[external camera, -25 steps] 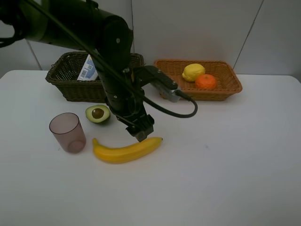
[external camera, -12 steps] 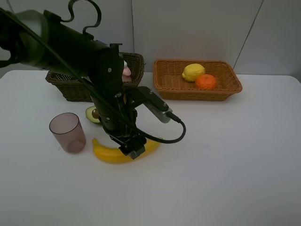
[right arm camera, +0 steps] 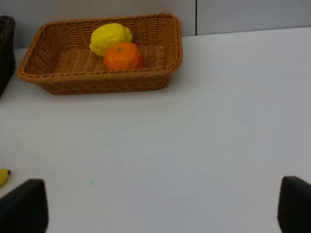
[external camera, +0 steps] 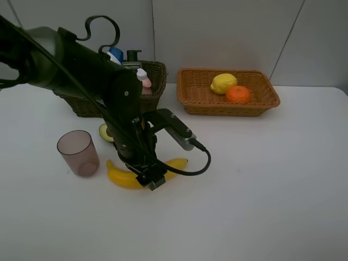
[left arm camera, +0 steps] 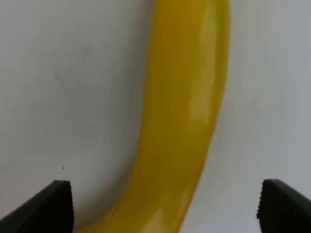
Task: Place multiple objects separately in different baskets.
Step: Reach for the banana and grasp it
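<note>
banana (external camera: 119, 178) lay on the white table (external camera: 272, 190), near the mauve cup (external camera: 79, 152) and well apart from both baskets. the left gripper (left arm camera: 167, 208) stood low over the fruit with its jaws spread wide, one to each side of the yellow body. neither tip was seen to touch it, and nothing was held. the right gripper (right arm camera: 158, 206) hung above bare tabletop, jaws equally wide and empty.

progress, as judged from the layout: five of eight items were sorted.
- the lemon (external camera: 223, 83) and the orange (external camera: 237, 94) rested side by side, touching, in the shallow orange-tan basket (external camera: 228, 110).
- the white blue-capped bottle (external camera: 115, 54), the dark green pump bottle (external camera: 132, 57) and the small pink bottle (external camera: 144, 79) stood in the deeper dark basket (external camera: 156, 76), partly hidden by the arm.
- outstanding: the banana, the halved avocado (external camera: 105, 132) and the cup.

the split suggested fruit in the tan basket and containers in the dark one, so the banana probably belonged with the lemon and orange.

materials and shapes:
- both baskets were rectangular woven wicker with ribbed walls.
- the banana was long, curved, smooth and glossy, tapering at the ends; it would probably roll or slip if pinched off centre.
- the cup was translucent, smooth-walled, upright and slightly tapered.
- the avocado was mostly hidden behind the arm.
</note>
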### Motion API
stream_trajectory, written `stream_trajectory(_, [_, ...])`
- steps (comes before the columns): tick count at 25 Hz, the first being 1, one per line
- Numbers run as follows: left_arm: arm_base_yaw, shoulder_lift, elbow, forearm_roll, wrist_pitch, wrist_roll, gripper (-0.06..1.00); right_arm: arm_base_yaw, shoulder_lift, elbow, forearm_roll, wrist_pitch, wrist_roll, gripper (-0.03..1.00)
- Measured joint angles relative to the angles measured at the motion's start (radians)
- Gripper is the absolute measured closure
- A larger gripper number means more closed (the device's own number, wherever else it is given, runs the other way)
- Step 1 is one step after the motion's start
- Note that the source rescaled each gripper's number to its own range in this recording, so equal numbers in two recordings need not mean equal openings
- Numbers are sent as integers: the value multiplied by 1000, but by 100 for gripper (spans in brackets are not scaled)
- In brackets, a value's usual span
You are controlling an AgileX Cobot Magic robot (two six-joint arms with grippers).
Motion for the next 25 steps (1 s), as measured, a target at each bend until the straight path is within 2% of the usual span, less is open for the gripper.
stream_trajectory(25, [0,44,0,-4,5,53,-6,0,0,0,0,0,0,-3])
